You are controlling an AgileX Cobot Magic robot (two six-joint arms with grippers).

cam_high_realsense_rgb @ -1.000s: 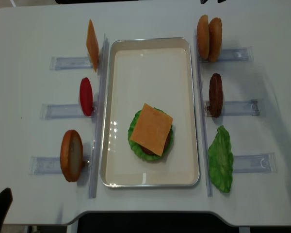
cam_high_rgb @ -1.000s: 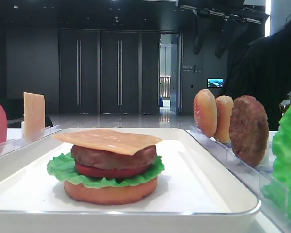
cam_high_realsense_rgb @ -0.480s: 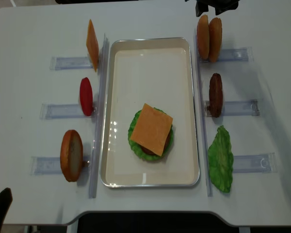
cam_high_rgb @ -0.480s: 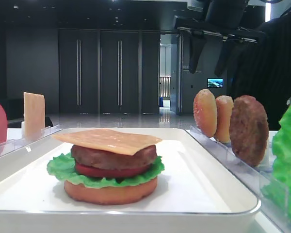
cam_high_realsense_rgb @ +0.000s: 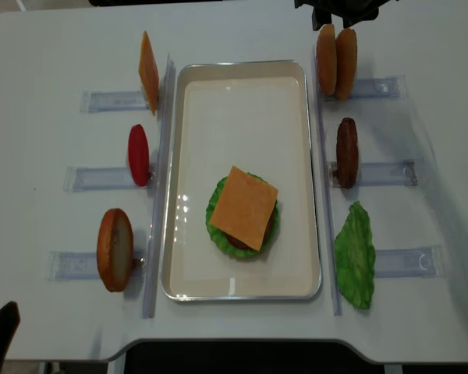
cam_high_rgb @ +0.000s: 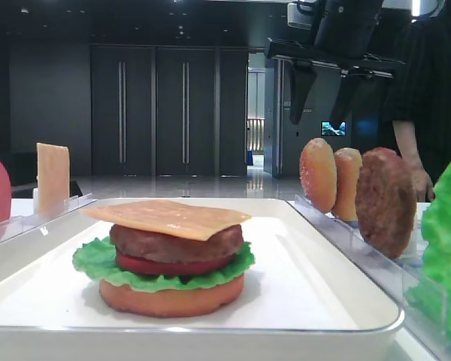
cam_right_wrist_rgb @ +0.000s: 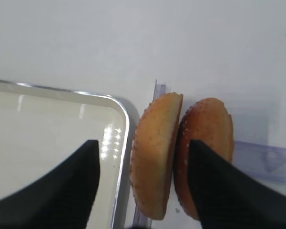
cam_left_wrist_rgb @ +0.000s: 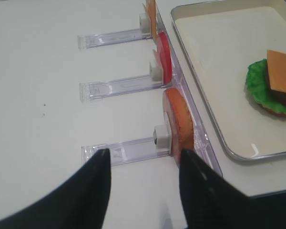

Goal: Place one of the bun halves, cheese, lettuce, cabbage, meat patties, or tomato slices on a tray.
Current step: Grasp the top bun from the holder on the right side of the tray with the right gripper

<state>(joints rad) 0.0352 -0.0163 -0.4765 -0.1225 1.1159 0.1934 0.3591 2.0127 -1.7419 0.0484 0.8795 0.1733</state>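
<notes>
The white tray (cam_high_realsense_rgb: 242,68) carries a stack: bottom bun, lettuce (cam_high_rgb: 98,259), tomato, meat patty (cam_high_rgb: 177,244) and a cheese slice (cam_high_realsense_rgb: 243,206) on top. Two domed bun halves (cam_high_realsense_rgb: 335,51) stand on edge in the back right rack. My right gripper (cam_high_realsense_rgb: 335,12) hangs open just above them. In the right wrist view its fingers straddle the left bun half (cam_right_wrist_rgb: 155,157), and the right finger overlaps the second one (cam_right_wrist_rgb: 207,129). It holds nothing. My left gripper (cam_left_wrist_rgb: 144,153) is open and empty near the front left rack, beside a flat bun half (cam_left_wrist_rgb: 178,119).
Clear racks flank the tray. On the left stand a cheese slice (cam_high_realsense_rgb: 148,72), a tomato slice (cam_high_realsense_rgb: 138,154) and a bun half (cam_high_realsense_rgb: 115,249). On the right stand a meat patty (cam_high_realsense_rgb: 346,152) and a lettuce leaf (cam_high_realsense_rgb: 355,253). A person (cam_high_rgb: 428,90) stands behind the table.
My right gripper has come in from the back and lowered over the two standing bun halves, its jaws wider than before. The stack on the tray has not moved.
</notes>
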